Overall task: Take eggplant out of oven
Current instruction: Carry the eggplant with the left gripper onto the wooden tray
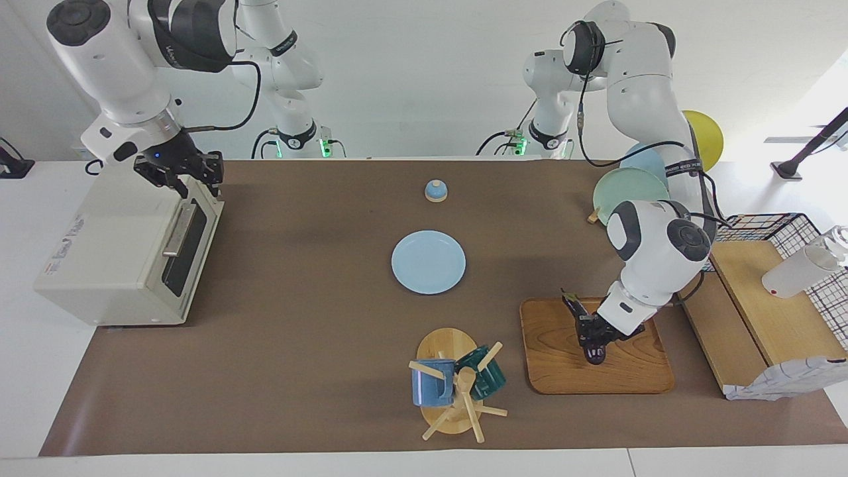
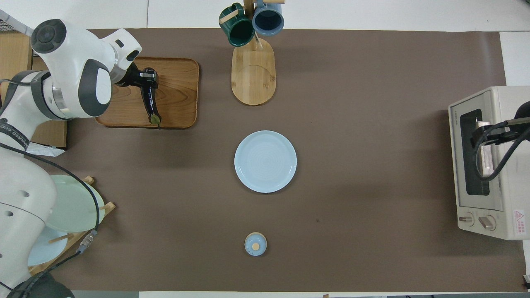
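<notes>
I have the left claw over the wooden tray, clamped on the eggplant, which slants across the tray with its stem toward me. The right claw sits at the top of the closed oven door, half parted, gripping nothing. I judge placing is underway; next, release onto the tray.

Brown table, oven, plate, wooden tray, mug rack
</notes>
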You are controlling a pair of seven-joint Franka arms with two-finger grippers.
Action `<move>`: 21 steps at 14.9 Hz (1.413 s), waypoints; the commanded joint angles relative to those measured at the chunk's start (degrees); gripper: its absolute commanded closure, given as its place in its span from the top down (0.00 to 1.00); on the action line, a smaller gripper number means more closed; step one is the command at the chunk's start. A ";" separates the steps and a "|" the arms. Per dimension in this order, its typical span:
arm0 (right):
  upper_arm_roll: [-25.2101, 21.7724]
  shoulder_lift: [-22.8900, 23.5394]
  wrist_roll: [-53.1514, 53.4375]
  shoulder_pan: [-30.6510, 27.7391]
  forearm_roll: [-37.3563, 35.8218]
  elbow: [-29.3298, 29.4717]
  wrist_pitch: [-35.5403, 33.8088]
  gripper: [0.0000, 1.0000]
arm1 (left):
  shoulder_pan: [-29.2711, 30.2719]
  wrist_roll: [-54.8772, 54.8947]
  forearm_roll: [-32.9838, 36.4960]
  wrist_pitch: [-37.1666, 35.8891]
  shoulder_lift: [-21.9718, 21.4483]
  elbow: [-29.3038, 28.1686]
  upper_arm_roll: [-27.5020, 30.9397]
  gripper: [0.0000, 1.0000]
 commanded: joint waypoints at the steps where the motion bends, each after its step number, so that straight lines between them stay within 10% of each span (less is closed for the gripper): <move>1: 0.94 0.30 2.49 -0.37 1.38 0.70 -0.89 1.00 | 0.03 1.92 1.08 1.77 0.71 -0.22 -0.16 0.00; 2: 1.20 0.39 2.57 -0.28 1.56 1.14 -0.54 1.00 | 0.03 2.19 0.99 1.77 0.70 -0.31 -0.16 0.00; 3: 1.29 0.56 2.58 -0.36 1.82 1.84 -0.71 1.00 | 0.12 2.19 0.81 1.51 0.62 -0.31 -0.16 0.67; 4: 1.30 1.70 2.58 -0.54 1.91 2.89 -0.89 1.00 | 0.12 2.19 0.81 1.16 0.62 -0.22 -0.16 1.00; 9: -2.47 2.15 3.01 3.23 2.08 3.61 -1.42 1.00 | 0.47 1.67 0.11 -3.15 -0.61 0.48 -0.16 1.00; 21: -6.36 2.06 2.84 5.10 2.00 3.43 -0.89 1.00 | 2.40 -5.02 4.77 -32.32 -27.22 -3.29 1.25 1.00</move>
